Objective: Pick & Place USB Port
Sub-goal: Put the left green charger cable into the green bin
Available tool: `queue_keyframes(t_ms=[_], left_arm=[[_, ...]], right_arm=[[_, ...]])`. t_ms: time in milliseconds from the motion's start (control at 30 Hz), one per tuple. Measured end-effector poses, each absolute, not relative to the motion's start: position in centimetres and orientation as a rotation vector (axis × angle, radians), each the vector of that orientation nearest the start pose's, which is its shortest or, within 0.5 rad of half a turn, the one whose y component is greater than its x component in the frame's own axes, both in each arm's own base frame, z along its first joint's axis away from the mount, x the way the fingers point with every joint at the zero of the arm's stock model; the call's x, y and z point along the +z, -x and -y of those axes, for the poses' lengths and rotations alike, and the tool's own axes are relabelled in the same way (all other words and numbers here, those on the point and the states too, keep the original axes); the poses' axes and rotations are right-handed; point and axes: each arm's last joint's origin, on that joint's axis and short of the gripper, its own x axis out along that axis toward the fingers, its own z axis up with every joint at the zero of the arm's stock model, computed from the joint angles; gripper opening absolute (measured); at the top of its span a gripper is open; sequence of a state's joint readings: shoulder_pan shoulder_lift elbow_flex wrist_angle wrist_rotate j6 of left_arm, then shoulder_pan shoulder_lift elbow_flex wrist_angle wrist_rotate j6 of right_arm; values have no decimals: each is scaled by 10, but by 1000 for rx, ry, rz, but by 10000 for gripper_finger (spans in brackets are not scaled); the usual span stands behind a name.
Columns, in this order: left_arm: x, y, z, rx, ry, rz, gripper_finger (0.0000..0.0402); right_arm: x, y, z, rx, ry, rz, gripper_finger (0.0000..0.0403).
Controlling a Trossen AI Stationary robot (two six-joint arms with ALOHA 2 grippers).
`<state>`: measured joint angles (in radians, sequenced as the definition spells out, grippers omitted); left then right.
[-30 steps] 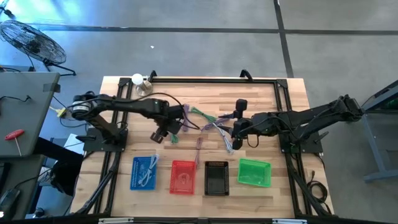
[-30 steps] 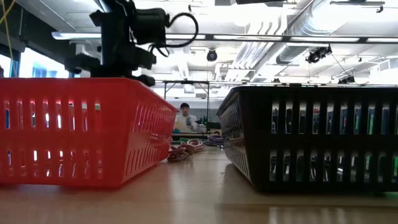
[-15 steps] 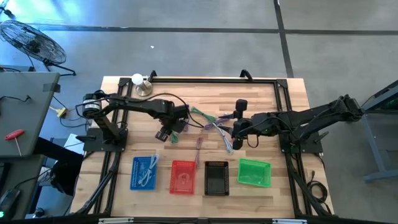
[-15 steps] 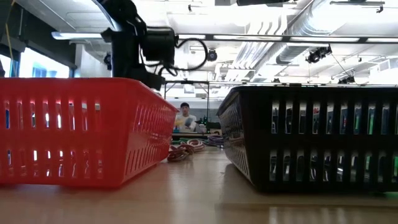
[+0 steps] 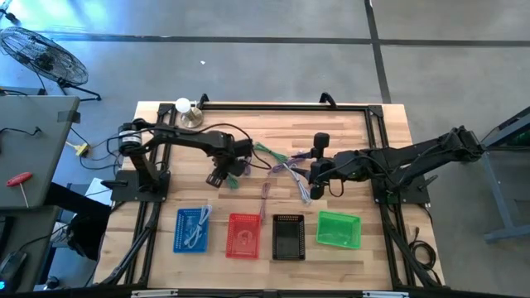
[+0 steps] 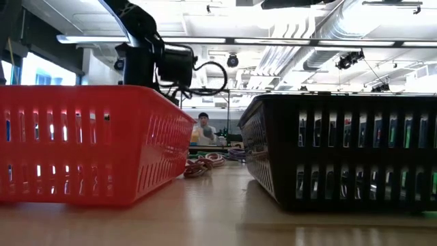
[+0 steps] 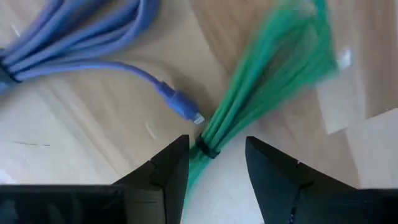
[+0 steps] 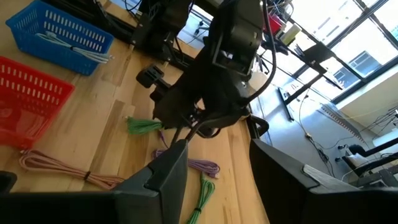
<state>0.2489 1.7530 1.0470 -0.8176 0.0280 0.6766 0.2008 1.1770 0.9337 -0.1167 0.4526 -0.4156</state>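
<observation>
the left tool [image 7: 214, 163] is hanging low over the bench [image 5: 348, 124] near its centre, fingers parted and straddling a green cable bundle [image 7: 261, 93] without clamping it. a purple usb cable [image 7: 93, 37] is lying at its 10 o'clock. the right tool [image 5: 305, 192] is waiting at 3 o'clock, fingers apart, gripping nothing visible.

A: Green cable bundle [image 7: 267, 81]: far end blurred; near end hidden between our left pincer [image 7: 214, 180] fingers.

B: Purple cable [image 7: 74, 37]: cut off by the frame's edge.
</observation>
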Motion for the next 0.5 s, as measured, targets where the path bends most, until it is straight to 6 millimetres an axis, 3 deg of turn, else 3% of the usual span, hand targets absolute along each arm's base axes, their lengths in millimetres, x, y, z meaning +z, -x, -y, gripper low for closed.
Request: queue_keyframes(t_ms=[300,500], left_arm=[[143,-291,-81,-298,-226,-1497,141],[142,-286,-98,-282,11,-1445,64]], right_arm=[[313,-256,-39,-173,527,-397,165],[313,-256,-39,-171,518,-395,165]])
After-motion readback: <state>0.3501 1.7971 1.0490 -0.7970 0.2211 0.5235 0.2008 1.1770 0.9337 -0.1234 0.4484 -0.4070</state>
